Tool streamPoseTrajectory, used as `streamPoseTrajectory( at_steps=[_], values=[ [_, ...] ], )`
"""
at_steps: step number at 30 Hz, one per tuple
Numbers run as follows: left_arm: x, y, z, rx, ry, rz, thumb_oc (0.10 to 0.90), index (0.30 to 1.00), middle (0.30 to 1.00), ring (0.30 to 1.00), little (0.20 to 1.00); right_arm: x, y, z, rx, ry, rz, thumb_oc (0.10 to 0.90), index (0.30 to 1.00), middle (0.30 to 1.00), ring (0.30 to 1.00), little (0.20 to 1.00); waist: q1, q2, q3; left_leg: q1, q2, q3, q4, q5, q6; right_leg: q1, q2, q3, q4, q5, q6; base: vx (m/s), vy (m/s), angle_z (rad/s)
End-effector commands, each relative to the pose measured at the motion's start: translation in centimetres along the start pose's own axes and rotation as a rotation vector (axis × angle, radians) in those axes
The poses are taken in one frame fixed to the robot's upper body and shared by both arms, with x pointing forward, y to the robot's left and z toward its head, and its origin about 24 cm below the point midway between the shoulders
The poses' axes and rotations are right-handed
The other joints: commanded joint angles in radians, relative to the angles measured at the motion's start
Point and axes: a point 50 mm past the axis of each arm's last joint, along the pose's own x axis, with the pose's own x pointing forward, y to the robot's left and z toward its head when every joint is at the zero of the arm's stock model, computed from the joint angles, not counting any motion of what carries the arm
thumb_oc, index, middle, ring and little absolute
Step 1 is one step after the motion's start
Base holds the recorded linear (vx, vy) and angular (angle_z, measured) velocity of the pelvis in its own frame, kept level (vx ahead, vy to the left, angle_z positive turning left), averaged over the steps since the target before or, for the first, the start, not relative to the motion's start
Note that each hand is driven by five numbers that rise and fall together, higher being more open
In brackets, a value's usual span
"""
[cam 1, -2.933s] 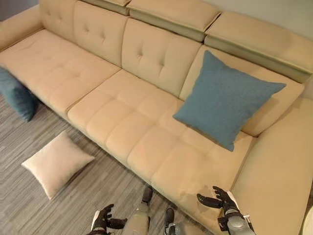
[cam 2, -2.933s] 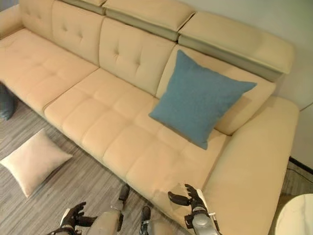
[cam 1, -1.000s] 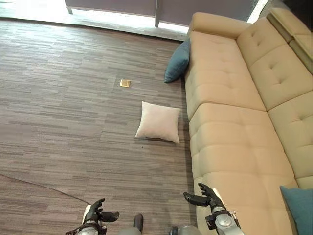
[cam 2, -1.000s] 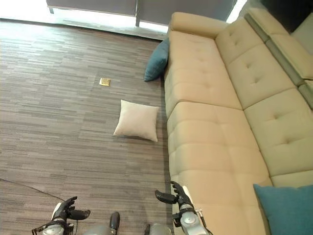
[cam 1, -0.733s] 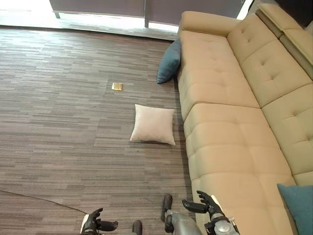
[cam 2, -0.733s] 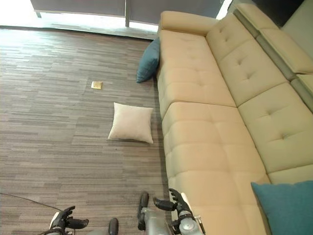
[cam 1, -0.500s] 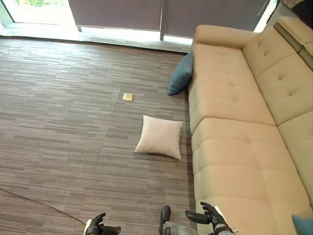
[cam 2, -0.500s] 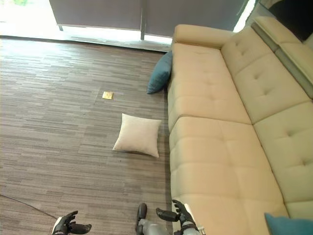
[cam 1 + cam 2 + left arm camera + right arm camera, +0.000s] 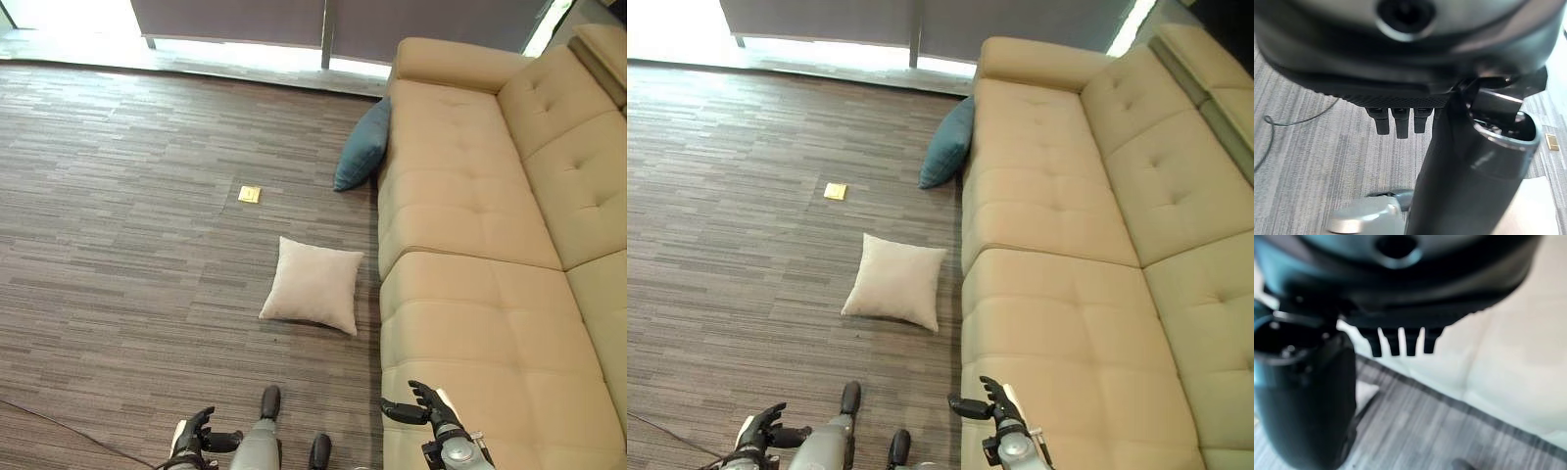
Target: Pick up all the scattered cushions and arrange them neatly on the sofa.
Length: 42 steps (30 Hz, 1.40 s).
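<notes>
I'm turning off the sofa (image 9: 470, 294) toward the floor; beige cushion (image 9: 313, 284) is nearing, teal cushion (image 9: 361, 147) leaning on the sofa front. Left hand (image 9: 196, 436) and right hand (image 9: 423, 406) are hanging released, empty. Beige one looks next.

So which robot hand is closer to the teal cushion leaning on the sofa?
Right. The right hand hangs over the sofa's front edge, below the teal cushion; the left hand is farther, over open floor.

I see a stripy grey-brown floor (image 9: 118, 225) with bright light from a window (image 9: 235, 18) far ahead.
</notes>
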Motion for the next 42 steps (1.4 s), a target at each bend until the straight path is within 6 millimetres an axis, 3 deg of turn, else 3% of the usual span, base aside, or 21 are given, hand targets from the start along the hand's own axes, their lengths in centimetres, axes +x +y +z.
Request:
streamPoseTrajectory(
  at_steps=[1, 7, 8, 9, 13, 15, 17, 19, 21, 24, 25, 28, 29, 30, 35, 37, 38, 39, 40, 41, 42],
  values=[
    [0.0, 1.4, 0.4, 0.035, -0.039, 0.021, 0.8, 0.9, 0.9, 0.9, 0.9, 0.1, -0.8, 1.7, -0.003, -0.1, -0.041, 0.8, 0.9, 0.9, 0.9, 0.9, 0.009, -0.047, -0.056, -0.012, -0.039, -0.004, 0.115, -0.068, 0.056, -0.03, -0.08, 0.019, 0.134, -0.13, 0.122, 0.18, 0.118, -0.28],
    [0.2, 2.3, 0.7, 0.053, -0.046, 0.041, 0.8, 0.9, 0.9, 0.9, 0.9, 0.0, 0.2, 2.2, -0.017, -0.119, -0.003, 0.8, 0.9, 0.9, 0.9, 0.9, 0.021, -0.067, -0.069, 0.028, -0.063, 0.004, 0.163, -0.143, 0.104, -0.06, -0.128, 0.045, 0.281, -0.128, 0.166, 0.2, 0.191, -0.11],
    [0.2, 2.5, 0.9, 0.054, -0.053, 0.047, 0.8, 0.9, 0.9, 0.9, 0.9, 0.0, 0.3, 2.3, -0.019, -0.122, 0.004, 0.8, 0.9, 0.9, 0.9, 0.9, 0.02, -0.065, -0.067, 0.042, -0.067, 0.005, 0.167, -0.155, 0.116, -0.083, -0.139, 0.049, 0.34, -0.112, 0.175, 0.17, 0.271, -0.22],
    [0.2, 2.9, 1.3, 0.056, -0.068, 0.059, 0.8, 0.9, 0.9, 0.9, 0.9, 0.1, 0.5, 2.8, -0.023, -0.137, 0.012, 0.8, 0.9, 0.9, 0.9, 0.9, 0.01, -0.06, -0.054, 0.063, -0.078, 0.006, 0.174, -0.171, 0.14, -0.14, -0.16, 0.061, 0.46, -0.035, 0.189, 0.14, 0.262, -0.15],
    [0.3, 3.6, 1.5, 0.065, -0.073, 0.078, 0.8, 0.9, 0.9, 0.9, 0.9, 0.1, 0.8, 3.8, -0.016, -0.174, 0.02, 0.8, 0.9, 0.9, 0.9, 0.9, 0.003, -0.045, -0.041, 0.092, -0.07, 0.009, 0.175, -0.192, 0.154, -0.193, -0.181, 0.051, 0.564, 0.005, 0.19, 0.13, 0.146, -0.08],
    [0.2, 3.7, 1.3, 0.055, -0.068, 0.085, 0.8, 0.9, 0.9, 0.9, 0.9, 0.1, 0.9, 3.7, -0.021, -0.174, 0.02, 0.8, 0.9, 0.9, 0.9, 0.9, -0.004, -0.038, -0.044, 0.128, -0.065, 0.009, 0.164, -0.207, 0.156, -0.223, -0.193, 0.019, 0.551, -0.005, 0.175, 0.19, 0.082, -0.04],
    [0.2, 3.8, 1.0, 0.048, -0.053, 0.084, 0.8, 0.9, 0.9, 0.9, 0.9, 0.2, 0.8, 3.9, -0.03, -0.177, 0.026, 0.8, 0.9, 0.9, 0.9, 0.9, -0.013, -0.041, -0.046, 0.169, -0.065, 0.01, 0.14, -0.229, 0.152, -0.245, -0.179, -0.028, 0.441, -0.045, 0.166, 0.23, 0.026, -0.14],
    [0.1, 3.8, 0.7, 0.044, -0.043, 0.085, 0.8, 0.9, 0.9, 0.9, 0.9, 0.2, 0.8, 3.9, -0.033, -0.177, 0.025, 0.8, 0.9, 0.9, 0.9, 0.9, -0.018, -0.044, -0.043, 0.183, -0.068, 0.01, 0.136, -0.234, 0.15, -0.259, -0.166, -0.034, 0.389, -0.039, 0.166, 0.24, 0.015, -0.16],
    [0.2, 3.6, 0.4, 0.031, -0.025, 0.085, 0.8, 0.9, 0.9, 0.9, 0.9, 0.3, 0.4, 3.9, -0.045, -0.174, 0.021, 0.8, 0.9, 0.9, 0.9, 0.9, -0.043, -0.044, -0.029, 0.227, -0.078, -0.016, 0.115, -0.248, 0.143, -0.341, -0.138, -0.03, 0.29, 0.012, 0.179, 0.27, 0.015, -0.13],
    [0.3, 3.3, 0.6, 0.04, -0.033, 0.075, 0.8, 0.9, 0.9, 0.9, 0.9, 0.1, 0.2, 3.5, -0.038, -0.168, 0.015, 0.8, 0.9, 0.9, 0.9, 0.9, -0.059, -0.05, -0.023, 0.244, -0.09, -0.042, 0.121, -0.264, 0.135, -0.331, -0.122, -0.004, 0.239, 0.013, 0.186, 0.22, -0.042, 0.05],
    [0.2, 3.0, 0.6, 0.051, -0.038, 0.065, 0.8, 0.9, 0.9, 0.9, 0.9, -0.1, 0.2, 2.7, -0.03, -0.151, 0.016, 0.8, 0.9, 0.9, 0.9, 0.9, -0.064, -0.054, -0.028, 0.262, -0.093, -0.051, 0.124, -0.283, 0.125, -0.309, -0.105, 0.013, 0.232, 0.013, 0.166, 0.26, -0.069, 0.39],
    [0.2, 2.9, 0.4, 0.051, -0.033, 0.059, 0.8, 0.9, 0.9, 0.9, 0.9, -0.2, 0.2, 2.3, -0.031, -0.139, 0.017, 0.8, 0.9, 0.9, 0.9, 0.9, -0.067, -0.052, -0.037, 0.271, -0.085, -0.053, 0.127, -0.291, 0.115, -0.299, -0.105, 0.0, 0.229, 0.007, 0.159, 0.22, -0.087, 0.54],
    [0.1, 2.5, 0.3, 0.056, -0.031, 0.045, 0.8, 0.9, 0.9, 0.9, 0.9, -0.4, 0.3, 1.8, -0.019, -0.124, 0.014, 0.8, 0.9, 0.9, 0.9, 0.9, -0.072, -0.052, -0.045, 0.258, -0.062, -0.046, 0.18, -0.281, 0.077, -0.266, -0.101, -0.019, 0.204, -0.007, 0.14, 0.24, -0.19, 0.17],
    [0.1, 2.2, 0.6, 0.064, -0.046, 0.028, 0.8, 0.9, 0.9, 0.9, 0.9, -0.3, 0.0, 2.1, -0.001, -0.136, 0.002, 0.8, 0.9, 0.9, 0.9, 0.9, -0.07, -0.06, -0.029, 0.172, -0.032, -0.012, 0.359, -0.225, 0.045, -0.23, -0.102, -0.024, 0.186, -0.014, 0.119, 0.24, -0.189, 0.23],
    [0.3, 1.6, 1.4, 0.067, -0.067, 0.011, 0.8, 0.9, 0.9, 0.9, 0.9, -0.1, -0.9, 2.3, -0.002, -0.137, -0.024, 0.8, 0.9, 0.9, 0.9, 0.9, -0.051, -0.063, -0.001, 0.047, -0.002, 0.011, 0.539, -0.197, 0.054, -0.192, -0.09, -0.027, 0.176, -0.043, 0.083, 0.09, -0.077, 0.03],
    [0.3, 1.6, 1.5, 0.071, -0.065, 0.01, 0.8, 0.9, 0.9, 0.9, 0.9, -0.1, -1.1, 2.4, 0.005, -0.137, -0.029, 0.8, 0.9, 0.9, 0.9, 0.9, -0.047, -0.068, 0.0, 0.022, 0.004, 0.02, 0.479, -0.225, 0.065, -0.178, -0.096, -0.023, 0.174, -0.059, 0.088, 0.17, 0.02, 0.01],
    [0.4, 1.5, 1.7, 0.081, -0.07, 0.006, 0.8, 0.9, 0.9, 0.9, 0.9, 0.0, -1.3, 2.5, -0.001, -0.144, -0.034, 0.8, 0.9, 0.9, 0.9, 0.9, -0.049, -0.069, -0.005, 0.023, 0.005, 0.02, 0.39, -0.238, 0.063, -0.169, -0.1, -0.021, 0.17, -0.071, 0.096, 0.15, 0.054, 0.08],
    [0.4, 1.5, 1.7, 0.081, -0.07, 0.006, 0.8, 0.9, 0.9, 0.9, 0.9, 0.0, -1.3, 2.5, -0.001, -0.144, -0.034, 0.8, 0.9, 0.9, 0.9, 0.9, -0.049, -0.069, -0.005, 0.024, 0.005, 0.02, 0.39, -0.238, 0.063, -0.169, -0.101, -0.021, 0.17, -0.071, 0.096, 0.14, 0.073, 0.09],
    [0.4, 1.4, 1.8, 0.087, -0.073, 0.001, 0.8, 0.9, 0.9, 0.9, 0.9, 0.0, -1.5, 2.5, -0.008, -0.143, -0.039, 0.8, 0.9, 0.9, 0.9, 0.9, -0.05, -0.067, -0.007, 0.01, 0.006, 0.018, 0.338, -0.219, 0.057, -0.163, -0.101, -0.024, 0.167, -0.078, 0.099, 0.13, 0.116, 0.0],
    [0.5, 1.3, 2.2, 0.086, -0.087, 0.001, 0.8, 0.9, 0.9, 0.9, 0.9, 0.1, -1.8, 2.6, -0.012, -0.144, -0.051, 0.8, 0.9, 0.9, 0.9, 0.9, -0.043, -0.056, -0.005, -0.025, 0.006, 0.003, 0.252, -0.153, 0.042, -0.149, -0.09, -0.011, 0.167, -0.091, 0.1, 0.13, 0.115, 0.05],
    [0.5, 1.3, 2.2, 0.086, -0.087, 0.001, 0.8, 0.9, 0.9, 0.9, 0.9, 0.1, -1.8, 2.6, -0.011, -0.144, -0.051, 0.8, 0.9, 0.9, 0.9, 0.9, -0.043, -0.056, -0.005, -0.023, 0.005, 0.003, 0.248, -0.151, 0.042, -0.148, -0.091, -0.01, 0.168, -0.092, 0.1, 0.12, 0.121, 0.06]
  ],
)
